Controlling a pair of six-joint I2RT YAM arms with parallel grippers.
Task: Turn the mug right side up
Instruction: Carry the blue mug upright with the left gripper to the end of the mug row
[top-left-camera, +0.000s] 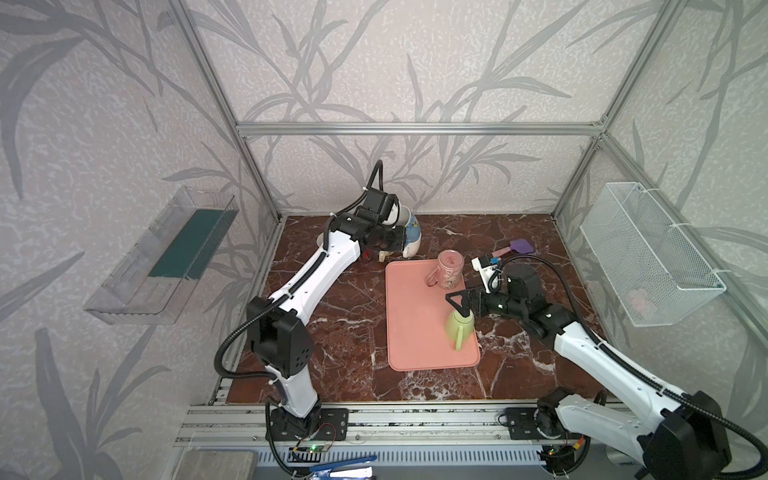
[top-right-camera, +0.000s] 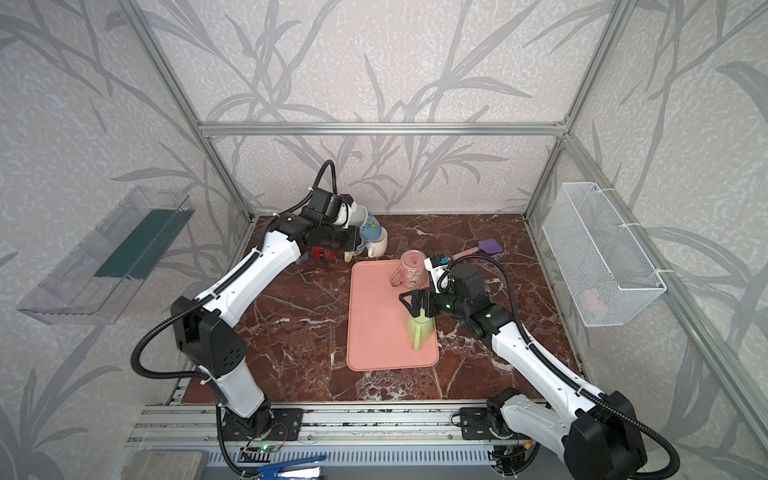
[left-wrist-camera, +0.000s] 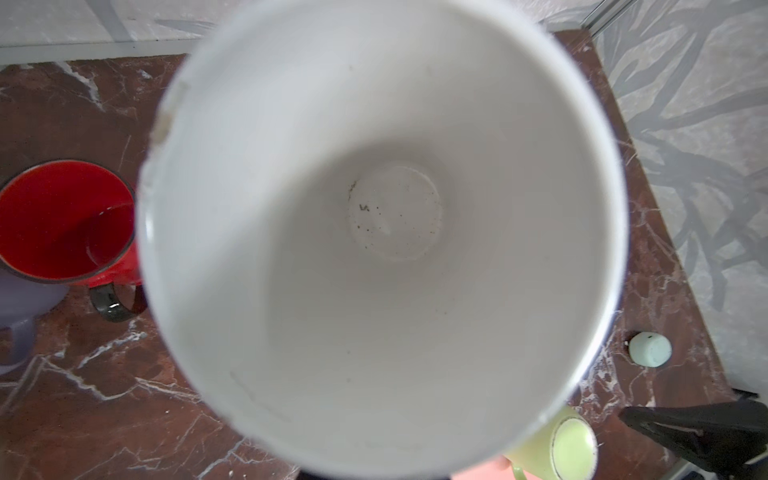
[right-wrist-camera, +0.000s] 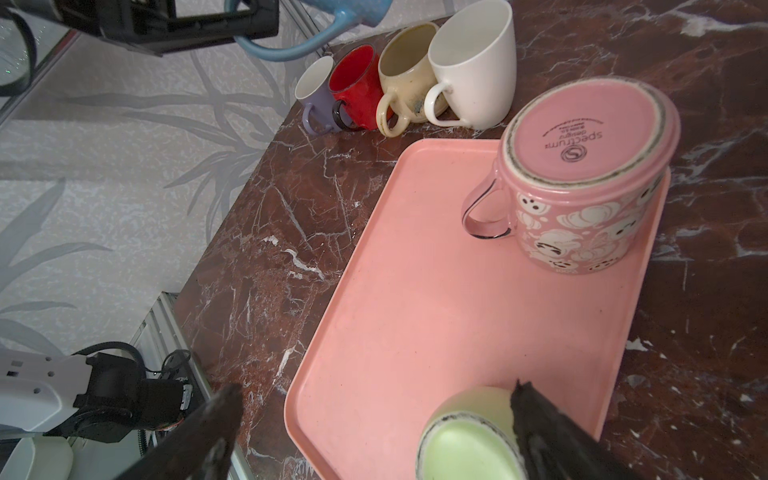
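Two inverted: green mug (top-left-camera: 459, 328), pink mug (top-left-camera: 449, 270).
Right gripper (right-wrist-camera: 376, 395): my jaws spread to straddle green mug.
Left gripper (right-wrist-camera: 253, 25): clamps blue mug (top-left-camera: 410, 227) by handle.

White arms (top-left-camera: 316, 270) — black joints (top-left-camera: 278, 332), ribbed black cables (top-left-camera: 217, 359).

A blue ceramic mug (top-left-camera: 411, 228) with yellow flowers; pale green ceramic mug (top-left-camera: 455, 329); pink ceramic mug (top-left-camera: 451, 272) with white cartoon faces; pink plastic tray (top-left-camera: 415, 324).
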